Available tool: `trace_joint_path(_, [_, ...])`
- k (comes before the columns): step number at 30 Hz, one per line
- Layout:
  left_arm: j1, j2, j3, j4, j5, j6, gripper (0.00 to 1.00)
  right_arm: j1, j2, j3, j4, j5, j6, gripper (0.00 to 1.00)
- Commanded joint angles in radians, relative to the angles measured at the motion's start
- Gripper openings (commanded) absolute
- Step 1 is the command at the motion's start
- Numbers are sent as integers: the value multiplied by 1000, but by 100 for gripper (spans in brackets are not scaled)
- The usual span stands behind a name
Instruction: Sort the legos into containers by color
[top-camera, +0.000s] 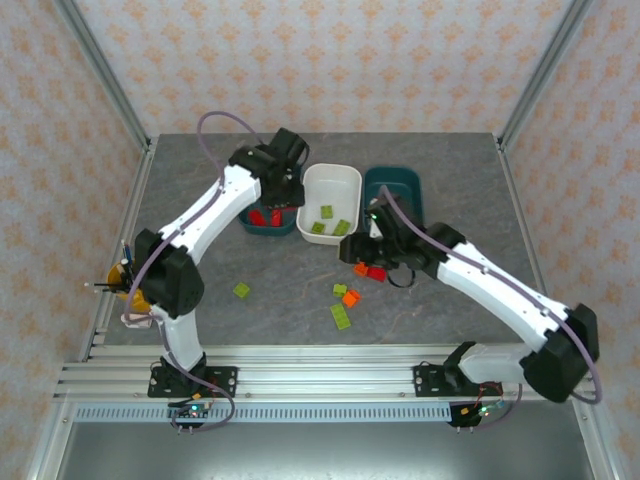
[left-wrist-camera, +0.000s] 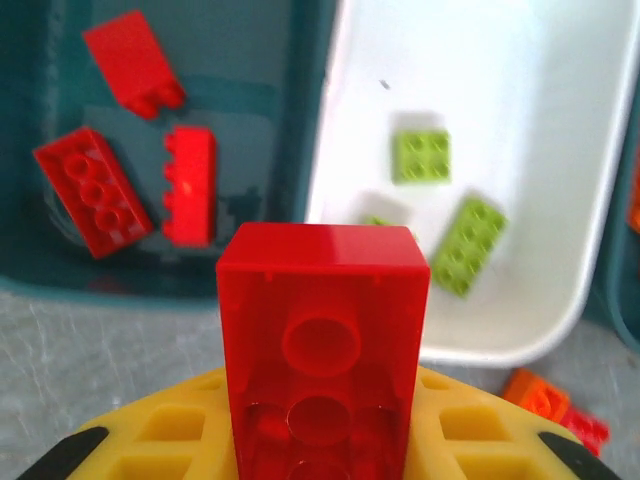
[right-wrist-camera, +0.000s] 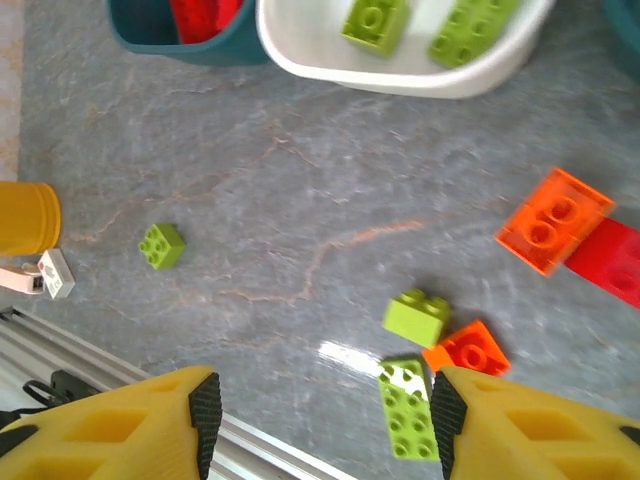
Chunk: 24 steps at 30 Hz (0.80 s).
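Note:
My left gripper (left-wrist-camera: 320, 450) is shut on a red lego (left-wrist-camera: 322, 340), holding it above the near rim of the left teal container (left-wrist-camera: 60, 270). That tub has three red legos (left-wrist-camera: 95, 190) in it. The white container (left-wrist-camera: 560, 300) beside it holds light green legos (left-wrist-camera: 420, 157). My right gripper (right-wrist-camera: 325, 420) hangs open over the table, nothing between its fingers. Below it lie green legos (right-wrist-camera: 416, 317), a small orange one (right-wrist-camera: 465, 350), a bigger orange one (right-wrist-camera: 552, 218) and a red one (right-wrist-camera: 610, 260). The right teal container (top-camera: 395, 185) stands behind the right gripper (top-camera: 362, 250).
A lone green lego (top-camera: 242, 290) lies left of the loose group on the grey table (top-camera: 290, 330). A yellow cup of pens (top-camera: 132, 288) stands at the left edge behind my left arm. A metal rail (top-camera: 320, 375) runs along the near edge.

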<state>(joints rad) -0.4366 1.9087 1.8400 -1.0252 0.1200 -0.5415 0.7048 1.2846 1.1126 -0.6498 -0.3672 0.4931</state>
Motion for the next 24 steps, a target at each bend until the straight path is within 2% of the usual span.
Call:
trace_joint_path(1, [60,150,119,-49,35,2,29,9,74,90,63,13,-5,59])
trace_joint_path(6, [145,345,330,-81,43,0,29,9,165,187,56,3,-18,59])
trace_joint_path(9, [166,436,418,-106,37,2,29,10,192,200,58,-8,-17,59])
trace_joint_path(18, [172,527,452,-81,66,28,33,9,211,188,59,-16,-3,59])
trace_joint_path(24, [171,512,450,-84,61,26,47,9,231,194,54,-23,-7,59])
